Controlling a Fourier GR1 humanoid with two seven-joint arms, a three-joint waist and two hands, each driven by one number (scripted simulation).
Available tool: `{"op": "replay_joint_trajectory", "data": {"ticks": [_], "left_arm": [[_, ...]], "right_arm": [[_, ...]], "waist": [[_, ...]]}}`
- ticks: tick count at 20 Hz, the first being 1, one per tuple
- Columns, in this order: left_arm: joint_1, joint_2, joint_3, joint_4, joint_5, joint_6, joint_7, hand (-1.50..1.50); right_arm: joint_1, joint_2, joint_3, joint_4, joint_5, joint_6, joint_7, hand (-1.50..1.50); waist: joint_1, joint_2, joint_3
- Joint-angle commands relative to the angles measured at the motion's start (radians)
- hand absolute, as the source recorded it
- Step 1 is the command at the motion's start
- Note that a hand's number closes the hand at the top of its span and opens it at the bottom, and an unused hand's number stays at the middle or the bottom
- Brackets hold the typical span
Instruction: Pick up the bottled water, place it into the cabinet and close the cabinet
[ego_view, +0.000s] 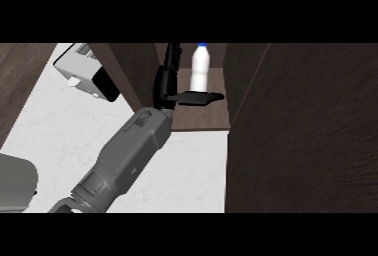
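White plastic bottled water upright on dark woodgrain cabinet shelf. Black left hand just beside it, fingers straight, spread, holding nothing.

Bottle stands upright on the dark cabinet shelf; a white appliance sits on the pale worktop.

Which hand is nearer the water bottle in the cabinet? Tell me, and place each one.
Left. The left hand, fingers straight, is inside the cabinet just left of the standing water bottle, its thumb by the bottle's base. The right hand is not in view.
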Motion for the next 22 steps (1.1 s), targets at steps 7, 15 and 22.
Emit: {"op": "replay_joint_trajectory", "data": {"ticks": [7,15,22], "left_arm": [[0.361,0.0,-0.205,-0.452,0.001,0.078,0.051,-1.5],[0.63,0.045,-0.352,-0.749,-0.029,0.086,0.066,1.5],[0.819,0.221,-0.416,-0.94,-0.059,0.004,0.042,1.5]], "right_arm": [[0.0,0.046,0.002,-0.122,0.006,-0.063,0.051,-1.5],[-0.006,0.001,-0.028,-0.167,-0.018,-0.069,0.086,-1.5],[0.021,-0.032,0.031,-0.192,0.016,0.03,0.105,1.5]], "waist": [[0.045,-0.004,0.001],[0.036,0.001,0.0],[0.032,0.002,0.0]]}}
